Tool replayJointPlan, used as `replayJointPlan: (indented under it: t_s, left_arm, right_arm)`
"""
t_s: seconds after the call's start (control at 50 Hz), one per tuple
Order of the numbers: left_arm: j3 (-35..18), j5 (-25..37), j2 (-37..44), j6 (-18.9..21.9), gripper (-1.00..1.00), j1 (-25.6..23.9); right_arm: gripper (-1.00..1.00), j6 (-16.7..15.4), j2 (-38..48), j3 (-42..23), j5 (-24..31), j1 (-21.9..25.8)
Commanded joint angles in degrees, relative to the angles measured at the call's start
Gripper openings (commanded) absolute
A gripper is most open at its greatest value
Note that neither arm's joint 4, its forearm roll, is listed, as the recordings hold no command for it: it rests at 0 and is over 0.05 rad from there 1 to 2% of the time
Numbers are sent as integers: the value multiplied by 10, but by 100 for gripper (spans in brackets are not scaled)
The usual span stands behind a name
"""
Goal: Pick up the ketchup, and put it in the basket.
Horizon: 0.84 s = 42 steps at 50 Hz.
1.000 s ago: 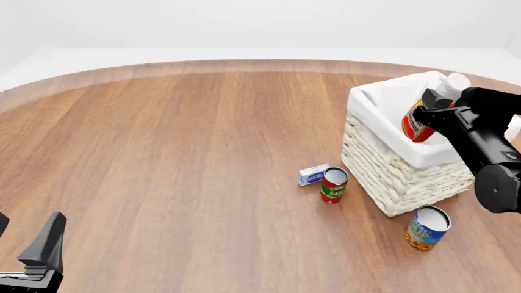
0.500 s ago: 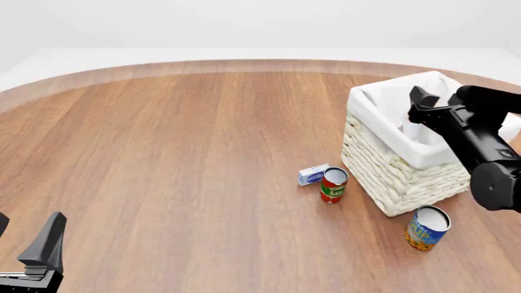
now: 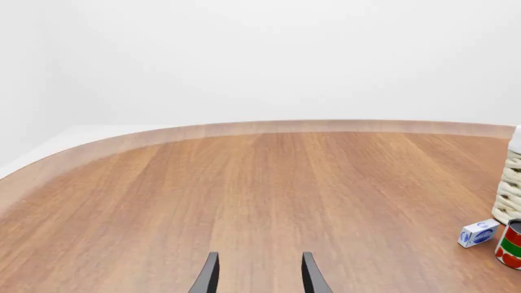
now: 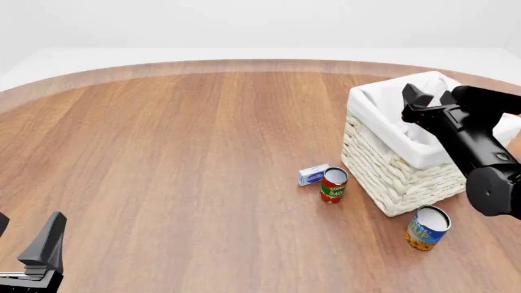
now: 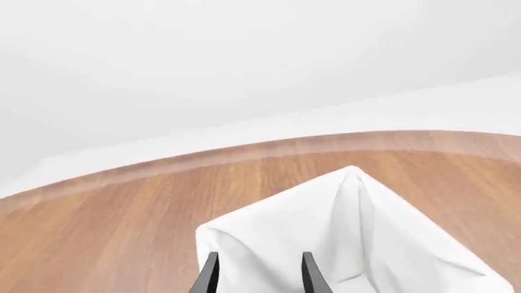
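**Ketchup out of sight, right tool empty over the basket — the drop looks done**

You are holding the right tool (image 4: 425,104) above the left part of the basket (image 4: 389,172), its fingers (image 5: 210,273) parted with nothing between them; the right wrist view is showing only the white cloth liner (image 5: 326,232) below the gap. The ketchup is not showing in any view. I am judging that it is lying inside the basket, hidden by the liner and the near wall, but the pictures are not confirming that — you cannot see the basket's floor from here.

The left tool (image 4: 33,256) is sitting at the near-left corner of the counter (image 4: 187,165), well apart from everything, and its fingers (image 3: 308,274) are standing apart with nothing held.

On the counter, the red-and-green can (image 4: 333,185) is standing upright just left of the basket's near corner, with a small blue-and-white box (image 4: 312,174) touching or almost touching its left side. The blue-and-yellow can (image 4: 426,227) is standing nearer to you, just in front of the basket.

If the bottle is indeed in there, the pick and the placing are both finished, and what is remaining for you is only lifting the right arm clear of the rim without catching the liner.
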Motion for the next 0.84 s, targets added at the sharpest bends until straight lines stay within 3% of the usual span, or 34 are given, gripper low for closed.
replayJointPlan:
  t_s: [0.02,0.32,0.62,0.74,0.8,0.84]
  left_arm:
    - [0,0,0,0,100,0]
    - [0,0,0,0,100,0]
    - [0,0,0,0,100,0]
    - [0,0,0,0,100,0]
    - [0,0,0,0,100,0]
    - [0,0,0,0,100,0]
  right_arm:
    - [100,12,-53,44,-34,23]
    - [100,17,-115,85,-65,71]
    - [100,6,-256,148,-96,152]
    - [100,-23,-297,177,-111,200]
    - [100,-54,-308,199,-128,237]
    - [100,-92,-306,219,-150,279]
